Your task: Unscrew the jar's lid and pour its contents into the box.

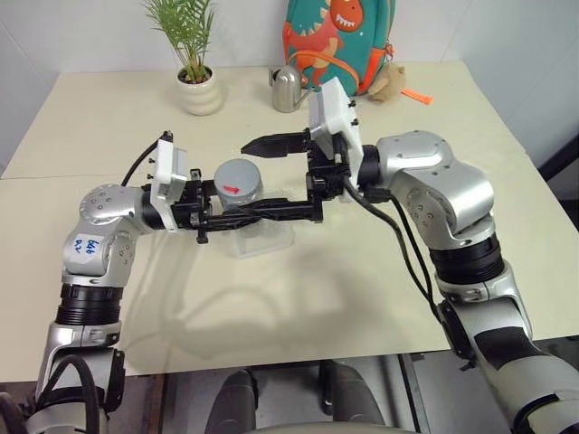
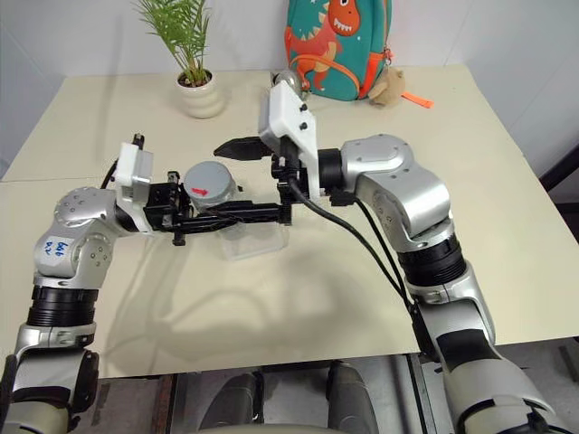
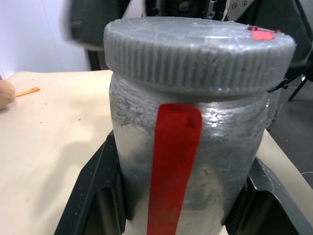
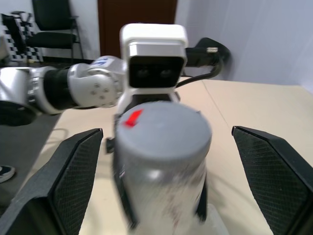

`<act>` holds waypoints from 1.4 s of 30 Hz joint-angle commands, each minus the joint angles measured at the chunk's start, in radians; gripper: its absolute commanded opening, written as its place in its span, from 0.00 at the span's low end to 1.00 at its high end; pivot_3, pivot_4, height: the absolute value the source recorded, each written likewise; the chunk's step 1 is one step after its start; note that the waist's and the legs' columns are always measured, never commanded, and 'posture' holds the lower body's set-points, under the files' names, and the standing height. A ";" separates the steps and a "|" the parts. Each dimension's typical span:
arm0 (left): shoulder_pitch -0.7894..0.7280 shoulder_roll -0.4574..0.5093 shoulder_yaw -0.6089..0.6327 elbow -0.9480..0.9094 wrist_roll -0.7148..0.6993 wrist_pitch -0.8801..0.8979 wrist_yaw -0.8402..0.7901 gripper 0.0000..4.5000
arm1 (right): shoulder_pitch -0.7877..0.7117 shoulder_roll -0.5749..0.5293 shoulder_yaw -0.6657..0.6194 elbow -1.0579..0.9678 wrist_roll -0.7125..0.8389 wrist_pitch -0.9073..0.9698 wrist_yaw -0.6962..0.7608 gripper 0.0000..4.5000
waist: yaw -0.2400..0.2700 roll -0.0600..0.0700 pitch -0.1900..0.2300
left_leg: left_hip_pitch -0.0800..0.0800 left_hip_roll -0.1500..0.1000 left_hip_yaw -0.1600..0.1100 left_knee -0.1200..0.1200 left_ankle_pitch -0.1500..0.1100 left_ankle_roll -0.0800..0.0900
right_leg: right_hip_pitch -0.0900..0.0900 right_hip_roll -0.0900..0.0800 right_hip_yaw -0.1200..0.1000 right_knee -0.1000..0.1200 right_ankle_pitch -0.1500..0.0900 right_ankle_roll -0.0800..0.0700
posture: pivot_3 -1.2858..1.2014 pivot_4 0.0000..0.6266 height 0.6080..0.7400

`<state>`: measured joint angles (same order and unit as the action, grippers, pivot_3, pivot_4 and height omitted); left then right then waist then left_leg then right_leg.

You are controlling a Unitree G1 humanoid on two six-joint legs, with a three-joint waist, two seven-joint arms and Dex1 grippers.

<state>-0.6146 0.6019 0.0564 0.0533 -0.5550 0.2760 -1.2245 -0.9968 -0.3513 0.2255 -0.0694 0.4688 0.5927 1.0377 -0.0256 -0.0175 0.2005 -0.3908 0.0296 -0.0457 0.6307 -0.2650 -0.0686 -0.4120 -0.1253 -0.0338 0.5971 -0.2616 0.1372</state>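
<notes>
My left gripper (image 1: 220, 206) is shut on the jar (image 3: 230, 147), a clear jar with a red strip down its side, and holds it upright. The grey lid (image 1: 237, 180) with a red mark sits on the jar. My right gripper (image 4: 166, 131) is open, its two fingers (image 4: 73, 166) standing wide on either side of the lid without touching it. The clear plastic box (image 1: 268, 240) lies on the table just under and in front of the jar. The contents are hidden behind the jar's cloudy wall.
At the table's (image 1: 298, 298) far side stand a potted plant (image 1: 196, 86), a silver watering can (image 1: 288, 89), a dinosaur backpack (image 1: 339, 41), a small plush toy (image 1: 391, 81) and an orange piece (image 1: 416, 95). The table's near edge runs just below my arms.
</notes>
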 commanded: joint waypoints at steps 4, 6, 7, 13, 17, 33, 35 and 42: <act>0.005 -0.014 -0.001 -0.029 0.007 -0.016 0.007 0.43 | -0.048 0.051 -0.014 0.030 -0.021 -0.016 -0.042 0.99 | -0.001 0.000 0.000 | 0.000 0.000 0.000 0.000 0.000 0.000 | 0.000 0.000 0.000 0.000 0.000 0.000 | 0.52 0.24 1.00; 0.006 -0.016 -0.002 -0.030 0.010 -0.019 0.009 0.43 | -0.052 0.056 -0.017 0.035 -0.022 -0.018 -0.043 0.99 | 0.000 0.000 0.000 | 0.000 0.000 0.000 0.000 0.000 0.000 | 0.000 0.000 0.000 0.000 0.000 0.000 | 0.52 0.24 1.00; 0.007 -0.017 -0.002 -0.030 0.011 -0.020 0.009 0.43 | -0.055 0.056 -0.020 0.038 -0.022 -0.018 -0.042 0.99 | 0.000 0.000 0.000 | 0.000 0.000 0.000 0.000 0.000 0.000 | 0.000 0.000 0.000 0.000 0.000 0.000 | 0.52 0.24 1.00; 0.015 -0.021 0.002 -0.038 0.010 -0.022 0.020 0.43 | -0.068 0.027 -0.038 0.088 -0.040 -0.041 -0.028 0.99 | -0.001 0.000 0.000 | 0.000 0.000 0.000 0.000 0.000 0.001 | 0.000 0.000 0.000 0.001 0.000 0.000 | 0.52 0.24 1.00; 0.021 -0.025 0.002 -0.044 0.010 -0.025 0.027 0.43 | -0.057 -0.031 -0.053 0.098 -0.049 -0.053 0.005 0.99 | 0.000 0.000 0.000 | 0.000 0.000 0.000 0.000 0.000 0.001 | 0.000 0.000 0.000 0.000 0.000 0.000 | 0.52 0.24 1.00; 0.039 -0.014 0.014 -0.047 0.028 -0.032 0.053 0.43 | 0.100 -0.217 -0.174 -0.133 0.169 0.109 0.092 0.99 | 0.010 0.000 0.000 | 0.001 0.000 0.003 0.000 -0.001 0.002 | 0.000 0.000 0.003 -0.001 0.001 0.001 | 0.52 0.24 1.00; 0.032 -0.019 0.010 -0.044 0.030 -0.031 0.056 0.43 | 0.072 -0.171 -0.156 -0.135 0.170 0.112 0.062 0.99 | 0.006 0.000 0.000 | 0.001 0.000 0.003 0.001 -0.002 0.003 | 0.000 0.000 0.004 0.000 0.001 0.001 | 0.52 0.24 1.00; 0.020 -0.031 0.000 -0.038 0.031 -0.025 0.057 0.43 | -0.007 -0.013 -0.063 -0.088 0.105 0.123 -0.066 0.99 | 0.001 0.000 0.000 | 0.001 0.000 0.003 0.001 -0.002 0.003 | 0.000 0.000 0.005 0.002 0.001 0.001 | 0.52 0.24 1.00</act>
<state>-0.5777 0.5695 0.0516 0.0344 -0.5229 0.2599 -1.1690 -0.9830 -0.3774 0.1501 -0.1512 0.5844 0.7092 0.9980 -0.0249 -0.0176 0.2004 -0.3894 0.0295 -0.0425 0.6317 -0.2667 -0.0655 -0.4123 -0.1249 -0.0290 0.5989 -0.2608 0.1383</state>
